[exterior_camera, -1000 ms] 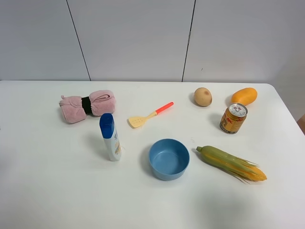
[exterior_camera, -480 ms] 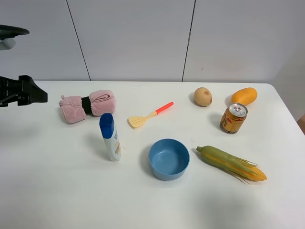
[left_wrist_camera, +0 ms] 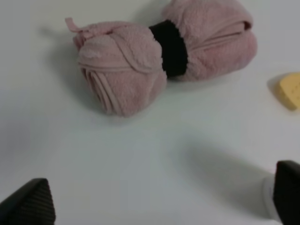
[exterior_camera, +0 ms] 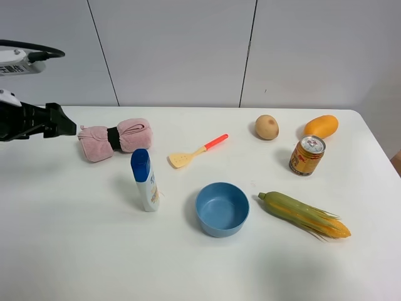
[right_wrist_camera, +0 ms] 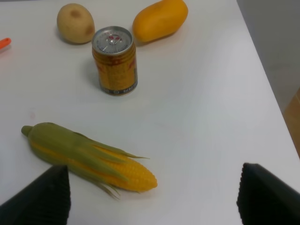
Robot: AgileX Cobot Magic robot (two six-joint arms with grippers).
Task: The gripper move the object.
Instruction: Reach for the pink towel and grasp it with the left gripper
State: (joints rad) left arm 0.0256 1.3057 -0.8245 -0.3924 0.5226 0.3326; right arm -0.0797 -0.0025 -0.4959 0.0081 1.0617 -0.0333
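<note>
two fingers of the left gripper spread wide, empty, aimed at the pink towel lying far left on the table, just beside it, not touching. presumably open to straddle the roll near its black band.

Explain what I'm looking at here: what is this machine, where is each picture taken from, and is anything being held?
It is a robot with two arms, each ending in two black fingers that pinch. One picture looks down from a high fixed camera. The other two come from cameras on the wrists. From above only the left arm shows, at the left edge near the pink towel. The left fingers stand wide apart, not touching it, holding nothing. The right fingers are also open and empty, facing the corn, a can, a potato and a mango. Also on the white table: a bottle, spatula and blue bowl.
</note>
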